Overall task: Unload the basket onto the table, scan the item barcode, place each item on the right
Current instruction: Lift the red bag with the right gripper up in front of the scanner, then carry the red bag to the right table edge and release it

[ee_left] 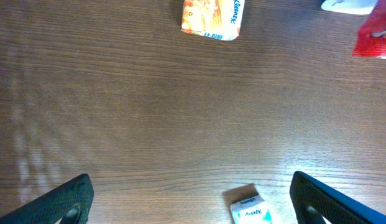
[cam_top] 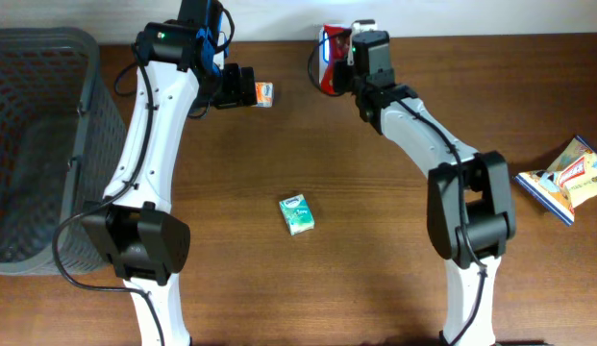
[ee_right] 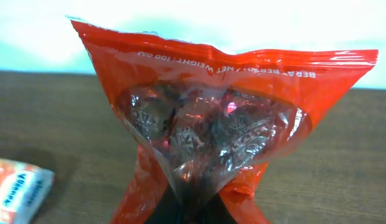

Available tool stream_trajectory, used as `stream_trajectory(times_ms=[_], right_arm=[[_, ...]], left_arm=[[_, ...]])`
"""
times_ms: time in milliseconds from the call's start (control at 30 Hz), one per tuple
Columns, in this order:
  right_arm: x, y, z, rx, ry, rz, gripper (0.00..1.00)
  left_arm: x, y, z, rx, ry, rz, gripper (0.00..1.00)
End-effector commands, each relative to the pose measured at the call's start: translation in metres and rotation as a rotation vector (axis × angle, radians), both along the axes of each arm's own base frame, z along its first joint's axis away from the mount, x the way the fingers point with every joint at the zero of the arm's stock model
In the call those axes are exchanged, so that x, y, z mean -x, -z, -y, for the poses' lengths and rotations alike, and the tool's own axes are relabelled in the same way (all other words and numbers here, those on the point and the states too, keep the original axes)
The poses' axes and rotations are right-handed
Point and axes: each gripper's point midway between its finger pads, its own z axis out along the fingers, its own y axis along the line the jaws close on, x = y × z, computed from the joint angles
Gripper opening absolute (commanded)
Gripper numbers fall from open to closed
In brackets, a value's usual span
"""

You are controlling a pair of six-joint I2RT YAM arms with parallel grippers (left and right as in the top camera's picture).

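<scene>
A red snack bag (cam_top: 329, 60) with a clear window hangs at the back middle of the table, pinched around its middle by my shut right gripper (cam_top: 348, 56). In the right wrist view the bag (ee_right: 211, 118) fills the frame above the gripper (ee_right: 193, 214), with upside-down white print along its top edge; no barcode shows. My left gripper (cam_top: 242, 88) stands open just left of an orange Kleenex pack (cam_top: 264, 93). In the left wrist view that pack (ee_left: 211, 17) lies ahead and the gripper (ee_left: 196, 205) holds nothing.
A green tissue pack (cam_top: 296, 213) lies mid-table, also seen between the left fingers (ee_left: 248, 210). A dark mesh basket (cam_top: 38, 144) stands at the far left. A colourful flat package (cam_top: 567, 178) lies at the right edge. A white object (ee_left: 348, 5) sits behind the bag.
</scene>
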Motion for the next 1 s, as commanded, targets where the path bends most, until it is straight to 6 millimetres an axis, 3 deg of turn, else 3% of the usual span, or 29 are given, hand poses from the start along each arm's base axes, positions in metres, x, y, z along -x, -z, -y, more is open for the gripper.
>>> stream_trajectory(times_ms=[0,167,300,433,567,633,733,767,833,900,967], right_arm=[[-0.007,-0.022,-0.001,0.028,0.002,0.062,0.04],[-0.004,-0.038,0.001,0.041,-0.002,0.068,0.04],[0.002,-0.084,0.01,0.032,0.023,0.129,0.04],[0.023,-0.141,0.069,0.129,0.242,0.171,0.04],[0.063,-0.176,0.146,0.232,0.441,0.12,0.04],[0.087,-0.171,0.194,0.231,0.541,0.027,0.04],[0.126,-0.143,0.264,0.186,0.73,-0.139,0.04],[0.148,-0.128,0.298,0.17,0.825,-0.226,0.04],[0.182,-0.106,0.343,0.143,0.944,-0.348,0.04],[0.211,-0.085,0.382,0.096,1.016,-0.453,0.04],[0.226,-0.065,0.403,-0.01,1.033,-0.52,0.04]], left_arm=[[0.0,0.005,0.001,-0.006,0.003,-0.01,0.99],[0.0,0.005,0.001,-0.006,0.003,-0.01,0.99],[0.0,0.005,0.001,-0.006,0.003,-0.01,0.99],[0.0,0.005,0.001,-0.006,0.003,-0.012,0.99],[0.0,0.005,0.001,-0.006,0.003,-0.011,0.99],[0.0,0.005,0.001,-0.007,0.003,-0.011,0.99],[0.0,0.005,0.001,-0.007,0.003,-0.013,0.99],[0.001,0.006,0.001,-0.007,0.003,-0.015,0.99],[0.003,0.006,0.0,-0.009,0.003,-0.025,0.99],[0.005,0.007,0.0,-0.01,0.004,-0.033,0.99],[0.006,0.007,0.0,-0.01,0.003,-0.036,0.99]])
